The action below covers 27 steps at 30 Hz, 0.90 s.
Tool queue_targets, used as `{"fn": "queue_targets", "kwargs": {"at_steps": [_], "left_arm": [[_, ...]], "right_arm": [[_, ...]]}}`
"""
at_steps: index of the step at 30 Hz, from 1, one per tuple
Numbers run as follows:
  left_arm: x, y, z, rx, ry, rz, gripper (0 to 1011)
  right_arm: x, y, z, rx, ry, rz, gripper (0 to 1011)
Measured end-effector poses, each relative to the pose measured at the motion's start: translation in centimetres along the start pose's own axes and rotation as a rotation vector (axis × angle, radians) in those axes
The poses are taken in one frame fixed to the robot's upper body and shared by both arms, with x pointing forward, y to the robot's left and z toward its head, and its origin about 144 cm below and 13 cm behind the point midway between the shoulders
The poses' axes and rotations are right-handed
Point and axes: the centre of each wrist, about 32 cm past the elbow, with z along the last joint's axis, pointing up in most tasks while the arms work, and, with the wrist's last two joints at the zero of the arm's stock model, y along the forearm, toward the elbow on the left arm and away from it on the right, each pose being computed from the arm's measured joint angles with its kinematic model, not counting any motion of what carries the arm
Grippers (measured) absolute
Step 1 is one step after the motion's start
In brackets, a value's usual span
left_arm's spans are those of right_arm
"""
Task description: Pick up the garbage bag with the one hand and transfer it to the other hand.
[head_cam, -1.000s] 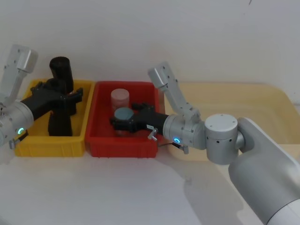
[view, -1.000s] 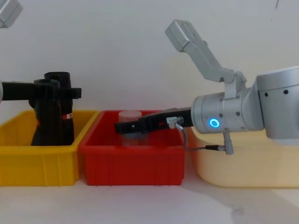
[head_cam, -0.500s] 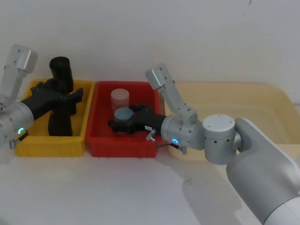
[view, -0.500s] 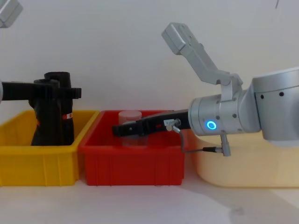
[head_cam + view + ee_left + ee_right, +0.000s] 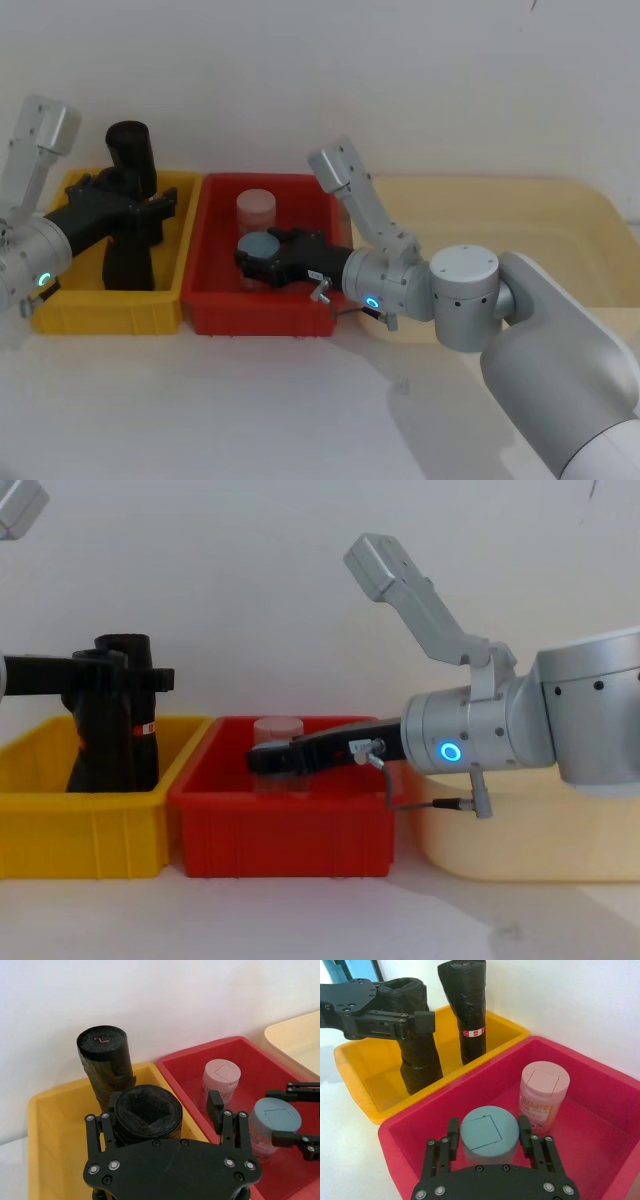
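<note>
Head view, left gripper (image 5: pixel 135 205): reaches in over the yellow bin (image 5: pixel 100 308), level with the upper part of the garbage bag (image 5: pixel 128 262).
Head view, garbage bag: stands upright inside the yellow bin, just in front of the labelled roll (image 5: pixel 128 148).
Head view, right gripper (image 5: pixel 262 256): sits low in the red bin (image 5: pixel 255 315), at the blue-lidded jar (image 5: pixel 262 244); the pink jar (image 5: pixel 256 207) stands just behind.
Left wrist view, fingers (image 5: pixel 231 1127): spread to either side of the garbage bag's round top (image 5: pixel 145 1112). One is close beside it and the other stands apart with yellow showing between, so nothing is grasped.
Left wrist view, labelled roll (image 5: pixel 105 1057): behind the bag, standing apart from it, nearer the wall.
Right wrist view, fingers (image 5: pixel 524 1132): at both sides of the blue-lidded jar's cap (image 5: pixel 487 1135), closing on it.
Right wrist view, garbage bag (image 5: pixel 417 1055): its base rests on the yellow bin's floor, and the left gripper crosses its neck.
Chest view, garbage bag (image 5: pixel 95 755): the two black rolls overlap here; the bag seems to be the left-hand mass, with the red label to its right.
Chest view, right gripper (image 5: pixel 262 758): level with the red bin's rim, reaching in from the right.
</note>
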Motion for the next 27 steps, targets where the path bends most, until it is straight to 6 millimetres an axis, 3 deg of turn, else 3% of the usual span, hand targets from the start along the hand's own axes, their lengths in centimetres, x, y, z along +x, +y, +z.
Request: {"fn": "queue_targets", "kwargs": {"at_steps": [4, 11, 18, 27], "left_arm": [[0.0, 0.0, 0.0, 0.0, 0.0, 0.0, 1001], [0.0, 0.0, 0.0, 0.0, 0.0, 0.0, 1001], [0.0, 0.0, 0.0, 0.0, 0.0, 0.0, 864], [0.0, 0.0, 0.0, 0.0, 0.0, 0.0, 581]], "right_arm": [[0.01, 0.02, -0.02, -0.001, 0.0, 0.0, 647], [0.02, 0.04, -0.04, -0.001, 0.0, 0.0, 645], [0.01, 0.06, -0.03, -0.001, 0.0, 0.0, 645], [0.02, 0.07, -0.04, -0.001, 0.0, 0.0, 645]]}}
